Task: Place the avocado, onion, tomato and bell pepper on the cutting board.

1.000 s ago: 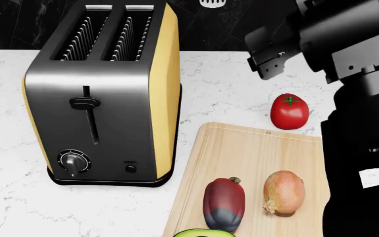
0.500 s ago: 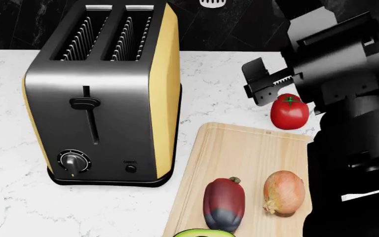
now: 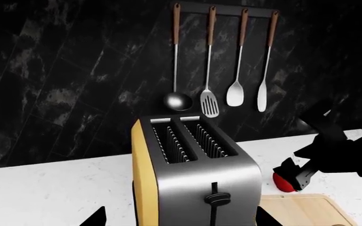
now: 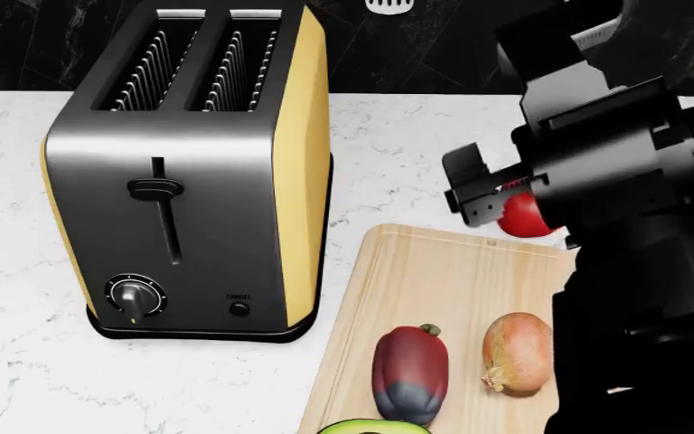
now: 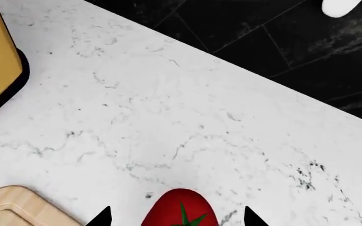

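Tomato, the small glossy red one, sits on the white marble tabletop just off the light-wood cutting board. Right gripper hangs spread open around it; off-centre closing could roll it away.

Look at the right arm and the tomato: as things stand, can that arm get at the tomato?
Probably yes. The right gripper hangs open right over the tomato, which sits alone on the bare counter just beyond the cutting board. Nothing lies between them.
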You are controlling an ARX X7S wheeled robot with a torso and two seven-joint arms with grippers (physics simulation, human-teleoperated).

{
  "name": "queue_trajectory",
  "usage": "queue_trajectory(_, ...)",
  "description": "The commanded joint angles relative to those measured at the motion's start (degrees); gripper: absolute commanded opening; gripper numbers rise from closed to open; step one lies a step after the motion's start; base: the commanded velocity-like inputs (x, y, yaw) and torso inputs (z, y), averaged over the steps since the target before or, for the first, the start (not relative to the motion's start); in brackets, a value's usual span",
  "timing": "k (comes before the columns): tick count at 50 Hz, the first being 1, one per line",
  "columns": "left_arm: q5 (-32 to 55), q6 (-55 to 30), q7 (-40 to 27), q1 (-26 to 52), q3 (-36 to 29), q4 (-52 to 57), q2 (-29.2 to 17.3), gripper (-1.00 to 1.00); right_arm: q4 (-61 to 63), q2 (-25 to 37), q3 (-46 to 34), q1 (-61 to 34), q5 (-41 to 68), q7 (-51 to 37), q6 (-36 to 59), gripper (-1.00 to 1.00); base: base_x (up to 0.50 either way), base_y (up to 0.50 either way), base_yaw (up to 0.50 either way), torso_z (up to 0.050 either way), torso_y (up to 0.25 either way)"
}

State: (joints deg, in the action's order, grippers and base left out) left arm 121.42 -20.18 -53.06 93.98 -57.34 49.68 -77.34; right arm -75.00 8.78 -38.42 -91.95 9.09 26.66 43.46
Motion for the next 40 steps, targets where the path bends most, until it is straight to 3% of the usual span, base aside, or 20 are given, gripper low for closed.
queue_trajectory(1, -0.94, -0.67, 2.13, -0.33, 1.72, -0.29, 1.12, 1.00, 0.07, -1.16, 3.49, 1.37, -3.27, 0.82, -0.28, 1.00, 0.00, 0.00, 0.00, 0.000, 0.000)
queue_trajectory(40, -2.02, 0.66, 2.23, -2.97, 1.71, 0.76, 0.46, 1.00, 0.03, -0.41, 12.88, 5.21, -7.58, -1.40, -0.61, 1.00, 0.00, 0.00, 0.00, 0.000, 0.000)
